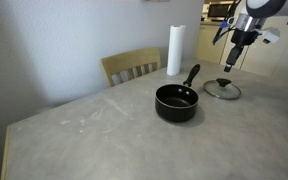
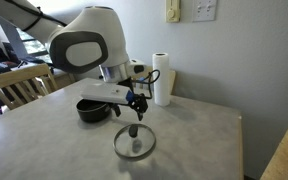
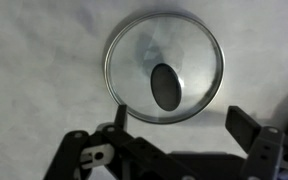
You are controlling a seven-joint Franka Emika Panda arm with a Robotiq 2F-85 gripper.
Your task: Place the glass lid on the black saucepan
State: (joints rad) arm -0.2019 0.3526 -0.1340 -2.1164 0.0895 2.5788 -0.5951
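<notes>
The grey table [image 1: 94, 125] spreads beneath everything I see, and my gripper hangs over it. The arm [image 2: 84, 45] fills much of an exterior view, bending down to the gripper [image 2: 132, 129], which points at the tabletop. In the wrist view I read the gripper [image 3: 179, 118] as open: its fingers [image 3: 246, 128] are spread wide with nothing clamped between them.

A wooden chair [image 1: 132, 68] stands at the table edge, well away from the gripper and beyond the pan. The white paper-towel roll [image 1: 174, 50] stands upright on the table near the gripper, just past the tip of the pan's handle.

The black saucepan [image 1: 176, 102] sits on the table off to one side of the gripper, near it but apart, its long handle [image 1: 191, 76] pointing towards the roll. It is uncovered.

The glass lid [image 2: 134, 142] lies flat on the table straight below the gripper, beside the saucepan and not touching it. From the wrist camera the glass lid [image 3: 164, 68] shows well below the fingers, its near rim only appearing between them. The gripper [image 1: 230, 63] hovers above the lid [image 1: 222, 89] with a gap showing. The small black knob [image 3: 165, 87] stands at the lid's centre, untouched.
</notes>
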